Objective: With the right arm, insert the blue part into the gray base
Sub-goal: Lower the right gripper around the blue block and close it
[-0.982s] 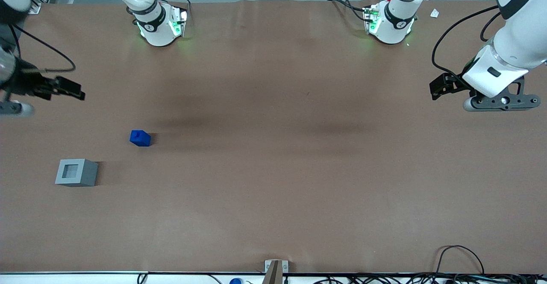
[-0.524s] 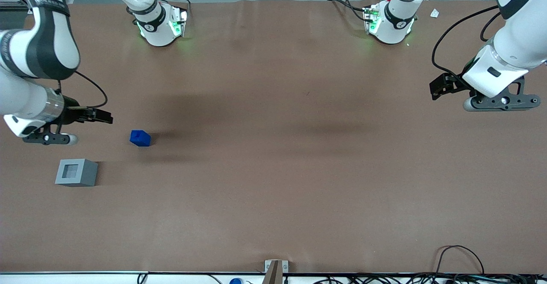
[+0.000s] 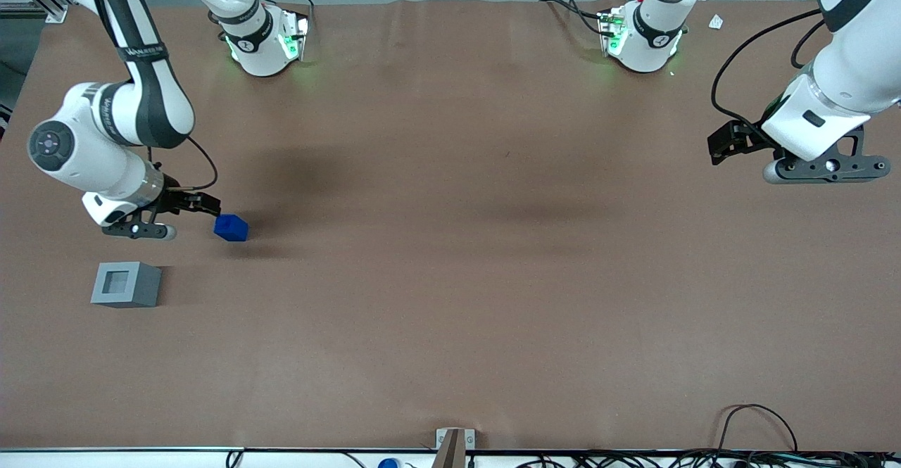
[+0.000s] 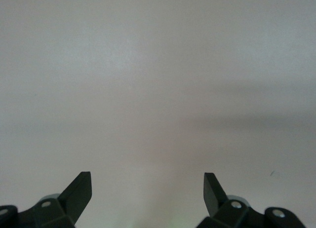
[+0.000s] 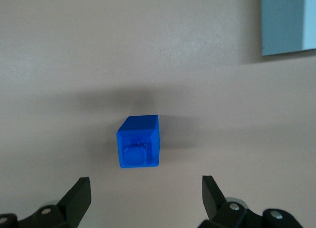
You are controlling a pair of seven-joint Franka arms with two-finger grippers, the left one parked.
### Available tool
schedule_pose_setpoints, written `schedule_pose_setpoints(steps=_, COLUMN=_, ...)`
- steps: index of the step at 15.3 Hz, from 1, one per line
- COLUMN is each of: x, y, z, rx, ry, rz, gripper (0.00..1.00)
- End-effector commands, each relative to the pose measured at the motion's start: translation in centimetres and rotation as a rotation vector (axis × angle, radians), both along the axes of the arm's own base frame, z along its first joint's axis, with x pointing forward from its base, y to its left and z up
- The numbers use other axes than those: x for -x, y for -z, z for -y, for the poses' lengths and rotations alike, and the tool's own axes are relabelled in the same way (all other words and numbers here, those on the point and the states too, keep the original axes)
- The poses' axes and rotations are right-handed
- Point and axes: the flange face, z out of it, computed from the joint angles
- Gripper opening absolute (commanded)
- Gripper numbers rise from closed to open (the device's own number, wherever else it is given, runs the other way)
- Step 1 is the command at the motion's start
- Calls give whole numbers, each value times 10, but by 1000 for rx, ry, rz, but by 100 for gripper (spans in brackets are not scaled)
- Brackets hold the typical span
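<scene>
Gray base (image 3: 126, 284): nearest the front camera, on the brown table cover (image 3: 450, 299), square recess upward, toward the working arm's end. Blue part (image 3: 231, 227): farther from the camera, on the cover, apart from the base, stub up. Right arm's gripper (image 3: 209, 205): well above the table, still short of the blue part, not touching it, fingers (image 5: 79, 196) spread wide, holding nothing.

Bright-blue part (image 3: 231, 228), light-gray base (image 3: 126, 284), black gripper (image 3: 204, 205), brown table (image 3: 450, 278).
</scene>
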Motion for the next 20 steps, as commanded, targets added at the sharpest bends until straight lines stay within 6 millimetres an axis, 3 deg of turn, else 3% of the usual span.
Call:
schedule_pose_setpoints(steps=1, x=0, y=18, z=-1, rx=-7, ry=-3, rz=0, gripper=99)
schedule_pose_setpoints(steps=6, x=4, y=38, z=1, rx=-8, ry=2, rz=-40, gripper=99)
schedule_pose_setpoints(steps=8, x=4, y=44, z=0, rx=-7, ry=1, rz=-49, gripper=93)
schedule_pose_setpoints(steps=14, x=-1, y=60, z=-2, rx=-4, ry=8, rz=-57, gripper=90)
schedule_pose_setpoints(steps=20, x=-6, y=55, z=-18, rx=2, ry=46, rz=-52, gripper=89)
